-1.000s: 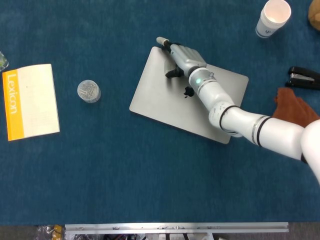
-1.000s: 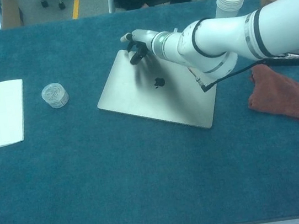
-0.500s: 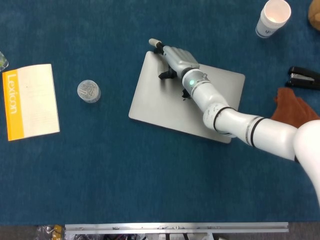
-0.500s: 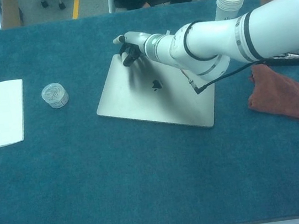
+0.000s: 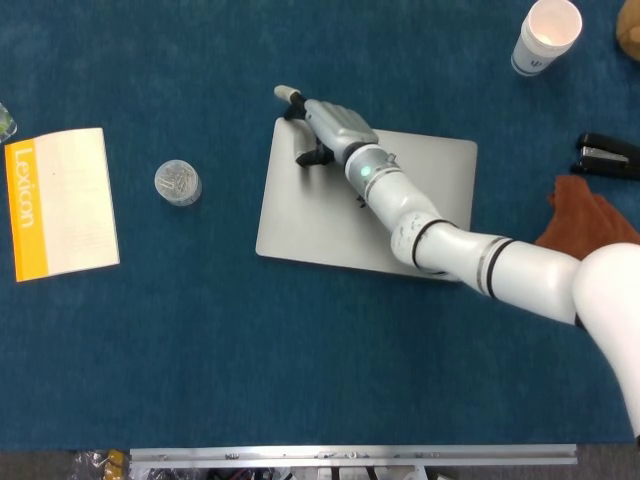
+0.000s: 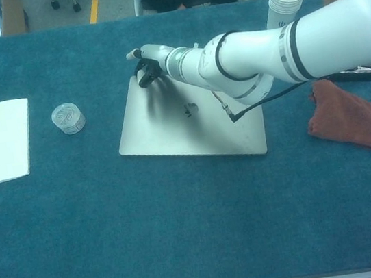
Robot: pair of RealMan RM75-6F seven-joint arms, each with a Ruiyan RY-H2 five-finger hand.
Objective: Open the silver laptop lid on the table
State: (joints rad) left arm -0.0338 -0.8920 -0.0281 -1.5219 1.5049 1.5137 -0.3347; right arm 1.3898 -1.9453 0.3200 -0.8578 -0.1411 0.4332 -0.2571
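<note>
The silver laptop [image 5: 320,215] lies shut and flat on the blue table, also seen in the chest view [image 6: 170,131]. My right arm reaches across its lid from the right. My right hand [image 5: 325,125] rests on the far left corner of the lid, fingers stretched out, one fingertip past the corner and the dark thumb tip on the lid. The chest view shows the same hand [image 6: 150,57] at that corner with nothing in it. My left hand is in neither view.
A yellow-and-white booklet [image 5: 60,200] lies at the far left, with a small clear jar [image 5: 178,183] between it and the laptop. At the right are a paper cup [image 5: 547,35], a black stapler [image 5: 608,155] and a red cloth [image 6: 344,113].
My right hand has moved left with the far corner of the laptop. The shut laptop has turned on the table and now lies nearly square to the table edge.
</note>
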